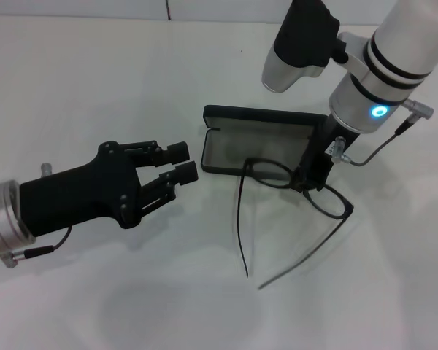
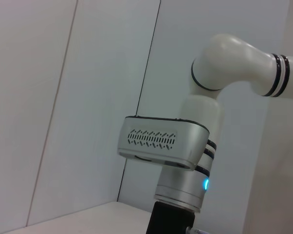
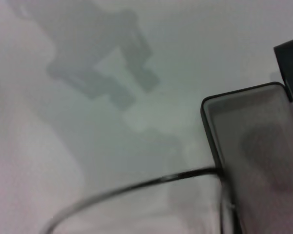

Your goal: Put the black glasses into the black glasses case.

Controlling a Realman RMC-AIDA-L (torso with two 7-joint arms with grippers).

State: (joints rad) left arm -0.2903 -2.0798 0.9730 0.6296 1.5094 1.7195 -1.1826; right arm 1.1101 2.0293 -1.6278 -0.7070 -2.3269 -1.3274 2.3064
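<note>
The black glasses case (image 1: 237,146) lies open at mid-table, grey lining up. My right gripper (image 1: 310,179) comes down at the case's right end and is closing on the black glasses (image 1: 328,203) at the bridge. One lens overlaps the case's front edge, the other hangs outside it, and both temple arms trail toward me over the table. The right wrist view shows a corner of the case (image 3: 254,146) and a thin curve of the glasses frame (image 3: 151,183). My left gripper (image 1: 182,162) is left of the case, open, holding nothing, fingertips pointing at the case's left end.
White tabletop (image 1: 95,87) all around, with a wall line at the back. The left wrist view shows the right arm with its wrist camera housing (image 2: 158,144), white wall panels and a strip of tabletop.
</note>
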